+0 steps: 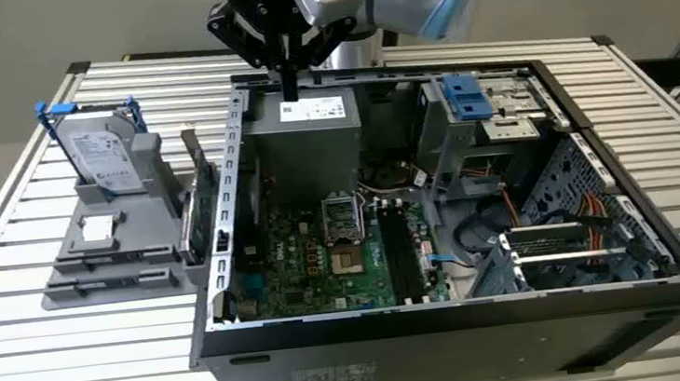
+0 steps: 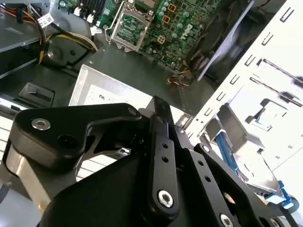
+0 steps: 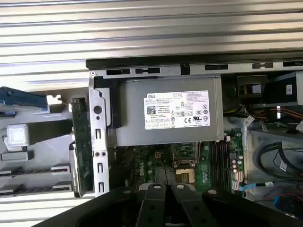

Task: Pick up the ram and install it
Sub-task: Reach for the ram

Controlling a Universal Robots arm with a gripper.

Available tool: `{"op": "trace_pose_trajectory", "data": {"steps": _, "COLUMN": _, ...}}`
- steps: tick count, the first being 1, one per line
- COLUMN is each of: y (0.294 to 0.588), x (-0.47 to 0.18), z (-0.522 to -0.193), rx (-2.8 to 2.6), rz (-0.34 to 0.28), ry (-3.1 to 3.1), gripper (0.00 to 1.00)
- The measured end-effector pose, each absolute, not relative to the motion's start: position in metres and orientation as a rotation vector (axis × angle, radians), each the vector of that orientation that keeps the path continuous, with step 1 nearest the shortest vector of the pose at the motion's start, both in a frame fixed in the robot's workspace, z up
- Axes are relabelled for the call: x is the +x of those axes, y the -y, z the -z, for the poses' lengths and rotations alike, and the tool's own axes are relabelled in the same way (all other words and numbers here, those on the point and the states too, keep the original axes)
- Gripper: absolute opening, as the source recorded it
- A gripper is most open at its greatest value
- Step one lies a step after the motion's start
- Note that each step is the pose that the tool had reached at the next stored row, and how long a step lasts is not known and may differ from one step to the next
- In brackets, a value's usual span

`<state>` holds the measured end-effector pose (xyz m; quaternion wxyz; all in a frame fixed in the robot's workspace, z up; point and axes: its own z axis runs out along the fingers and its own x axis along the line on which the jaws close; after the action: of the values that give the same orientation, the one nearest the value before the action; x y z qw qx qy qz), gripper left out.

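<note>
My gripper (image 1: 290,89) hangs above the back edge of the open computer case (image 1: 234,257), over the grey power supply (image 1: 310,137). Its black fingers (image 3: 156,191) point down and lie together, with nothing showing between them. In the second wrist view the gripper (image 2: 159,105) is seen from behind above the power supply (image 2: 109,94). The ram is out of view: I cannot pick it out in the case or on the rack. The black memory slots (image 1: 402,255) lie on the green motherboard (image 1: 310,268) beside the processor socket (image 1: 340,223).
On the exterior view's left a grey rack (image 1: 111,269) holds a silver hard drive (image 1: 105,152) with blue clips and a green expansion card (image 1: 190,214) on edge. Drive cages, cables and a blue-latched bay (image 1: 462,94) crowd the case. All stands on a slatted table (image 1: 33,370).
</note>
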<state>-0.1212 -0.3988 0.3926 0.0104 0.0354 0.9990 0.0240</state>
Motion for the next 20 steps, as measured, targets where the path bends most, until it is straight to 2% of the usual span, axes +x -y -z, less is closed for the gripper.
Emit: {"op": "trace_pose_trajectory", "data": {"steps": 20, "y": 0.3988, "x": -0.1288, "z": -0.3926, "rx": 0.110, "rz": -0.075, "ry": -3.118, "gripper": 0.00}}
